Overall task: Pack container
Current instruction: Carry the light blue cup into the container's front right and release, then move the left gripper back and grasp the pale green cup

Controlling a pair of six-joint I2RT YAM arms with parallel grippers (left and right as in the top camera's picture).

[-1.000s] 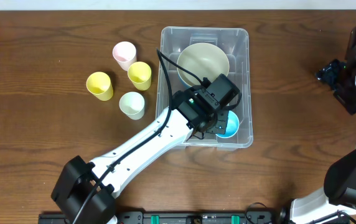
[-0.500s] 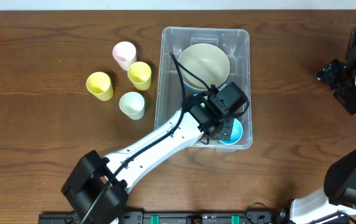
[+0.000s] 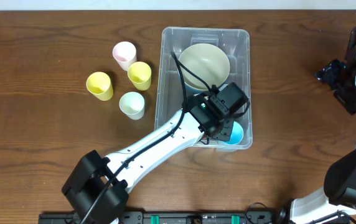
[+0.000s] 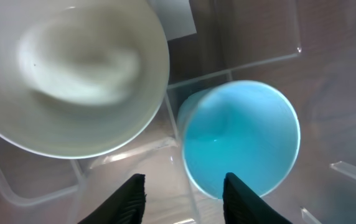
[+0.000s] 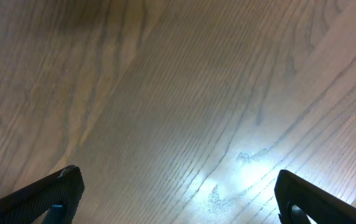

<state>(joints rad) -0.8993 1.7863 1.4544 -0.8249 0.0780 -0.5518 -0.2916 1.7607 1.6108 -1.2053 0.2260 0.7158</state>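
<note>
**Container.** The container (image 3: 239,56) sits at the middle of the table (image 3: 41,155), long side running far to near. This puts it within the left arm's reach from the near side.

**Contents.** A cream bowl (image 3: 203,65) fills the far half, mouth up. A blue cup (image 3: 235,132) stands upright in the near right corner, just beside the bowl. The wide bowl appears to leave only the near end free, and a corner position probably keeps the rest of that end available for more cups.

**Left gripper.** The left gripper (image 4: 184,202) hangs inside the container, directly above the blue cup. Its fingers (image 4: 132,196) are partly spread. The cup's near wall lies between them, but neither finger presses on it. Judgement: the cup rests on the container floor and is released.

**Right gripper.** The right gripper (image 5: 178,193) is spread wide over bare table at the far right and holds nothing. This position keeps it well apart from the left arm's path.

**Items not yet packed.** Four cups stand upright in a cluster left of the container: a pink cup (image 3: 124,55), two yellow cups (image 3: 140,74) (image 3: 99,86) and a pale green cup (image 3: 132,104). Mouths face up, so each rim is open to a grasp from above.
</note>
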